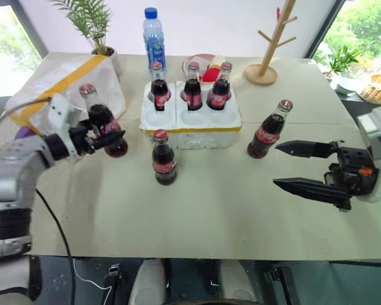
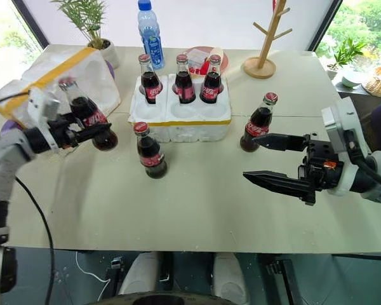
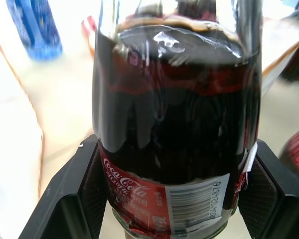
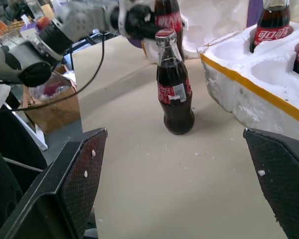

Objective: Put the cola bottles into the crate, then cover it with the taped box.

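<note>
- A broad table [image 1: 241,216] covered in a matte beige sheet, flecked with white foam crumbs near its middle.
- The taped box [image 1: 57,79], a big white styrofoam box of grainy foam wrapped in wide glossy yellow tape bands, sits at about ten o'clock on the table.
- The crate [image 1: 190,121], a low white styrofoam block with round holes and a thin yellow tape band around its side, lies at about twelve o'clock. Three cola bottles [image 1: 192,89] stand upright in its far row; the near holes are empty.
- The right gripper [image 1: 308,166], two long tapered black fingers with cross-hatched pads, hangs at about three o'clock with fingers spread wide and nothing between them.
- The left gripper [image 1: 105,138], at about nine o'clock, is clamped around the lower body of a cola bottle [image 1: 105,124], held tilted just in front of the taped box. Its dark glass is smooth and rounded, with a red label and barcode.
- One loose cola bottle [image 1: 163,159] stands upright on the table just in front of the crate, capped in red and silver.
- Another loose cola bottle [image 1: 268,130] stands to the right of the crate, near the right gripper's upper finger.
</note>
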`<control>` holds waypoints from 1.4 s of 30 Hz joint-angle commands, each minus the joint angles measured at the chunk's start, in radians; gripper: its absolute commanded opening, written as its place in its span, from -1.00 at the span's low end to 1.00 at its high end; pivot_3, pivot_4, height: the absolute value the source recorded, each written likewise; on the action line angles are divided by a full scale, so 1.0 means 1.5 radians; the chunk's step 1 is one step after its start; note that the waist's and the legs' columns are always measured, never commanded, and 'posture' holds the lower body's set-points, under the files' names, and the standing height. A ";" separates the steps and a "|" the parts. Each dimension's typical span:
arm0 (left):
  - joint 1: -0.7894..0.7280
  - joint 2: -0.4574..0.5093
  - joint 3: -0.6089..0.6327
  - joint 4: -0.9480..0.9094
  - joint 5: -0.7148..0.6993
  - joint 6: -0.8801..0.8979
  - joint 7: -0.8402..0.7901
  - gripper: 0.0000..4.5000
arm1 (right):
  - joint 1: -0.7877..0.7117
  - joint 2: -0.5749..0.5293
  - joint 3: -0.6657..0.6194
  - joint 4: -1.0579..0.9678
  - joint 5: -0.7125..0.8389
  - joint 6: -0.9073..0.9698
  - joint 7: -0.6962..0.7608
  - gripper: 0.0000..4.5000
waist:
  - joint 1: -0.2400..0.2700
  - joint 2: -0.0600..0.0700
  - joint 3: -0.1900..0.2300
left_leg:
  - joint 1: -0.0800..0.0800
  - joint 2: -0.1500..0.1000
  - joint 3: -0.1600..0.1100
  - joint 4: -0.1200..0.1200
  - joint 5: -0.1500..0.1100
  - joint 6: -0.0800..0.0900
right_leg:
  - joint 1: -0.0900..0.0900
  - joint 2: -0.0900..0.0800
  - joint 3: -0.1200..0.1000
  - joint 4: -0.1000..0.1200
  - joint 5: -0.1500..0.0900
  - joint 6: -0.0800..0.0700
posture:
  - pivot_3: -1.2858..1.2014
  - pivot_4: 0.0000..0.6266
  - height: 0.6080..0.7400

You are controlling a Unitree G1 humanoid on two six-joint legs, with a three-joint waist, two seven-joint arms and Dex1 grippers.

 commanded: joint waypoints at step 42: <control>-0.184 0.051 -0.054 0.085 0.053 -0.027 -0.266 0.97 | -0.179 0.129 0.326 0.056 -0.206 -0.118 -0.045 1.00 | -0.023 0.000 0.000 | 0.000 0.000 -0.001 0.002 0.000 0.000 | -0.001 0.002 0.000 0.001 0.000 0.000 | 0.03 -0.52 1.00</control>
